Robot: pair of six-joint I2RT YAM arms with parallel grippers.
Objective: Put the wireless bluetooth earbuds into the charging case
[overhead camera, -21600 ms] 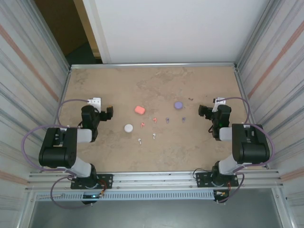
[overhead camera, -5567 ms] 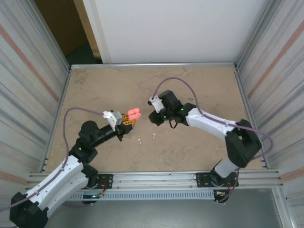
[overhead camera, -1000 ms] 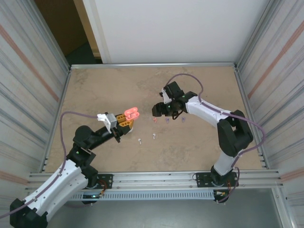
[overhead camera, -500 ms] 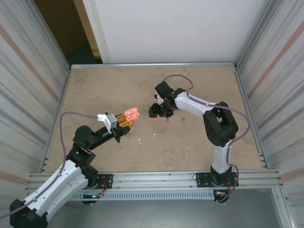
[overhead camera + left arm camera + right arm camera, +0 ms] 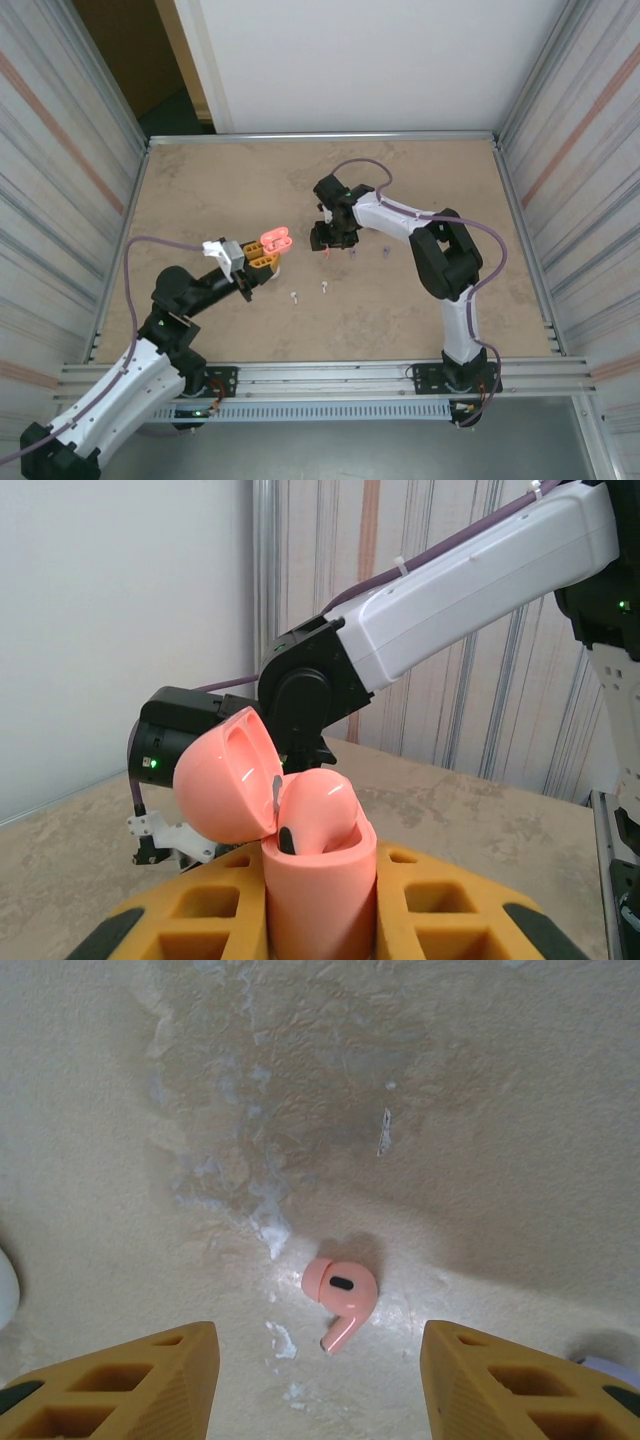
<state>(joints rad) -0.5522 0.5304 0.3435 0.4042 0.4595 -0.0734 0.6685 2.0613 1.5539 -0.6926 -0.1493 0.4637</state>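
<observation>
- The left gripper (image 5: 315, 925) is clamped narrow on the pink-red charging case (image 5: 318, 890), which stands upright between its yellow fingers (image 5: 175, 920).
- The case's lid (image 5: 225, 785) is hinged open and tips back to the left. A rounded earbud of the same colour (image 5: 318, 805) sits in the case's open mouth.
- From above, the left gripper (image 5: 262, 260) holds the case (image 5: 275, 238) left of the table's middle, raised off the table (image 5: 200, 180).
- The right gripper (image 5: 315, 1365) hangs over the table with its jaws apart and nothing between them. Its two yellow fingertips (image 5: 140, 1380) stand on either side of a loose pink-red earbud (image 5: 340, 1295).
- That earbud lies on the table with its stem pointing toward the gripper. Neither fingertip touches it.
- In the overhead view the right gripper (image 5: 326, 238) is near the middle of the table, with the loose earbud (image 5: 326, 253) just below it.
- Two purple earbuds (image 5: 352, 251) lie just to the right of the loose one.
- Two white earbuds (image 5: 294, 297) lie nearer the arm bases, apart from both grippers.
</observation>
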